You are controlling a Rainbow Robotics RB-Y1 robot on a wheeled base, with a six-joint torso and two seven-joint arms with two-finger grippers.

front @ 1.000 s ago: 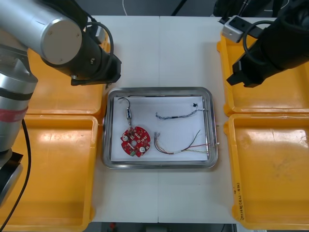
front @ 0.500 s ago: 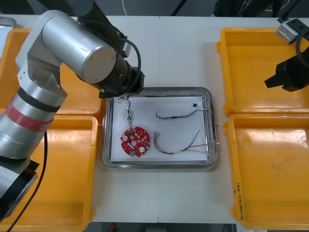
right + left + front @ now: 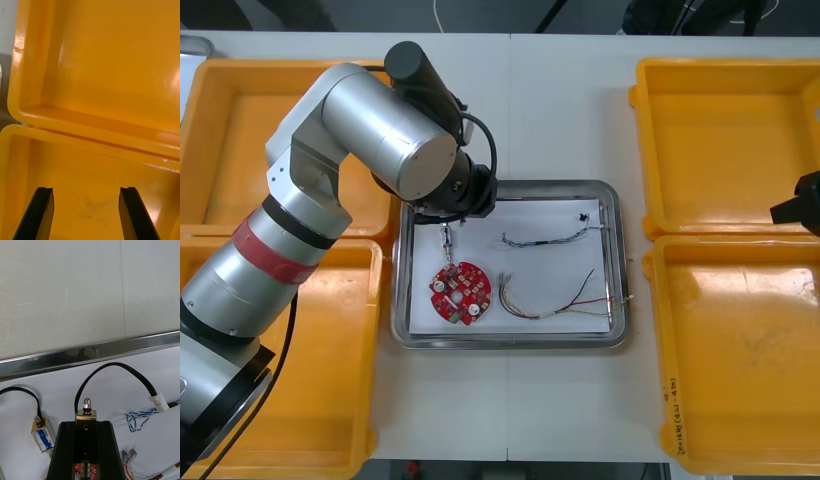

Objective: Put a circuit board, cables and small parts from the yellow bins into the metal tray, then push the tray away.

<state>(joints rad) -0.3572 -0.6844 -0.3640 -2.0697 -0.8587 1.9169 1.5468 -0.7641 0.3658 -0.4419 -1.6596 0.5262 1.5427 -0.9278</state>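
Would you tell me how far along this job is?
Done: the round red circuit board, the blue and white cable and the red and yellow cable lie in the metal tray. In hand: the left gripper, over the tray's far left corner, is shut on a small metal part with a black cable. Remaining: release it, then push the tray away. The right gripper hangs open over the right yellow bins.

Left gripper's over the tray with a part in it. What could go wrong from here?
1. The left gripper is shut on a small metal part close to the metal tray's far rim; released here, it might bounce onto the table.
2. A black cable seems to loop from that part to a white connector beside the blue and white cable; a careless retreat could drag both.
The right gripper hangs open over the right yellow bins.
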